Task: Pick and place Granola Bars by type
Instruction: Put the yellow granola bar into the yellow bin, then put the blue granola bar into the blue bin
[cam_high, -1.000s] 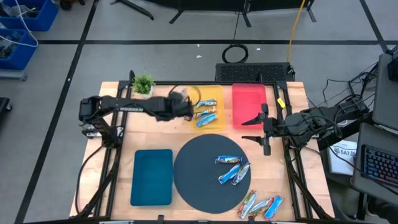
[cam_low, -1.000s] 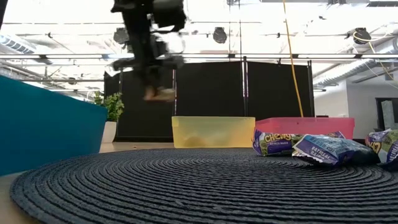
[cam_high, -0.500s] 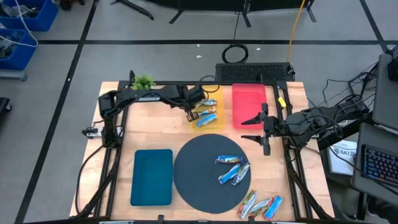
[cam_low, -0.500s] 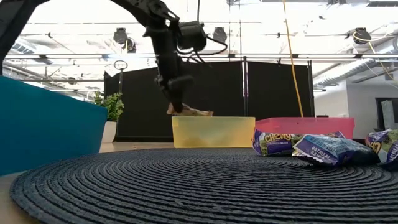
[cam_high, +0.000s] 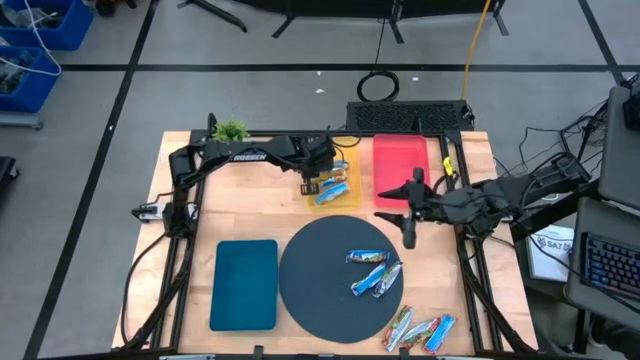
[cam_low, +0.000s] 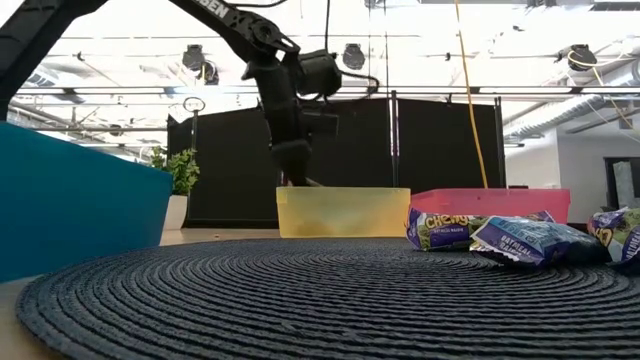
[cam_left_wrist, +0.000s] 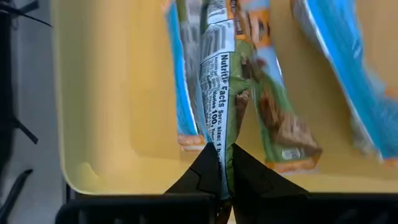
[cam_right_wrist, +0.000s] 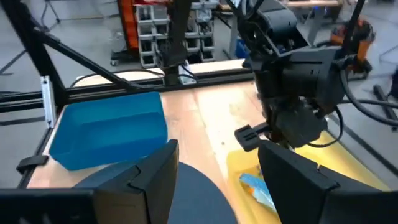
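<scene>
Reaching across the far side of the table, the left gripper (cam_high: 312, 184) hung low over the yellow tray (cam_high: 345, 150), its fingers (cam_left_wrist: 205, 171) pinched narrow on a bar (cam_left_wrist: 217, 106) held up above the others in the tray; the low view showed the same gripper (cam_low: 296, 170) dipping to the tray's far rim (cam_low: 342, 192). Nearer on the left sat the teal tray (cam_high: 245, 284), with no bars in it. More bars (cam_high: 333, 188) rested in the yellow tray just right of the gripper. At the middle, the round dark mat (cam_high: 310, 275) carried three bars (cam_high: 372, 272) toward its right side, touching or nearly touching one another. Right of the yellow tray stood the red tray (cam_high: 399, 165), its floor bare. Another three bars (cam_high: 420, 328) lay in a loose cluster off the mat at the near right of the table. Farthest right, the right gripper (cam_high: 407, 211) hovered above the table just near of the red tray with its fingers (cam_right_wrist: 292, 180) spread wide and holding nothing.
</scene>
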